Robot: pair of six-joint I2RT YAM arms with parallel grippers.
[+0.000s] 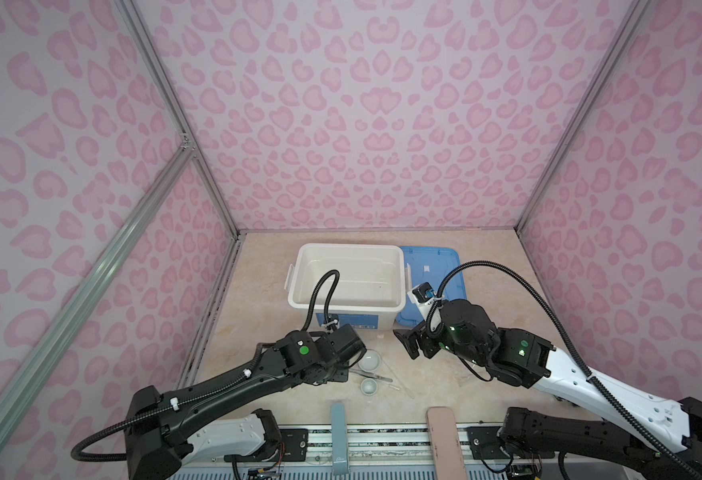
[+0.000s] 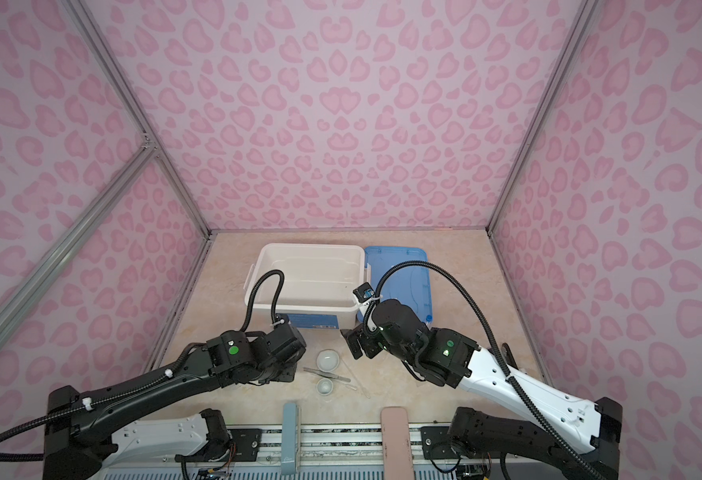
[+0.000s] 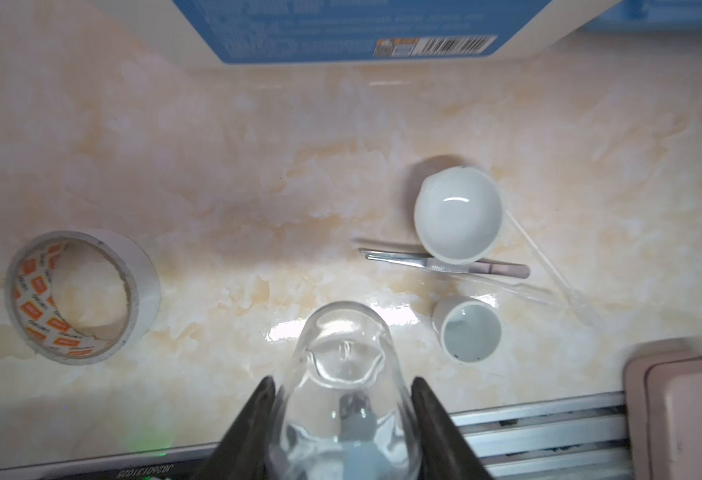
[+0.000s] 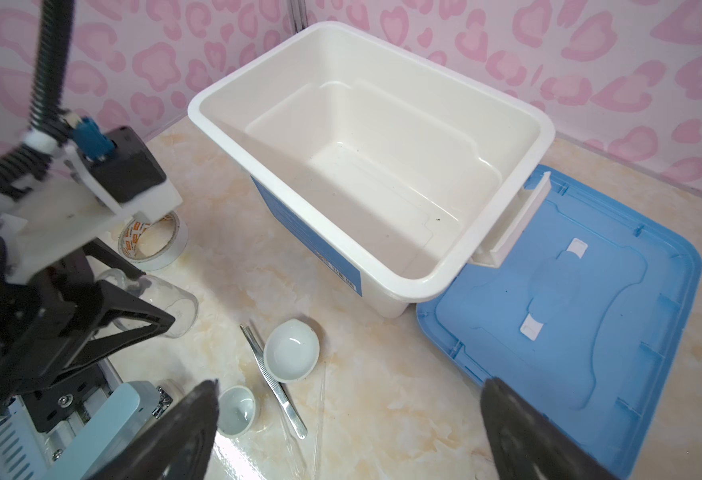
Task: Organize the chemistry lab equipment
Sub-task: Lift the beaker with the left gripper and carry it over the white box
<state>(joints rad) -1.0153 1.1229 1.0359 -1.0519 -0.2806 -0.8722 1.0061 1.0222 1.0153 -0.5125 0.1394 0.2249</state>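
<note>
Left gripper point(image 3: 343, 380) pinches the clear glass cup point(image 3: 341, 332), apparently mid-pickup; right gripper point(image 4: 349, 432) hangs spread and empty. Next, the cup likely needs lifting into the white tub point(image 4: 424, 70).

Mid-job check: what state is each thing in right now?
Left gripper: shut on glass beaker, which is tipped sideways.
Right gripper: open, empty.
White tub: open, nothing seen inside.
Blue lid: off, flat beside the tub.
White evaporating dish: upright, empty.
Small white crucible: upright, empty.
Tweezers: lying flat.
Clear pipettes: lying flat.
Tape roll: lying flat.
</note>
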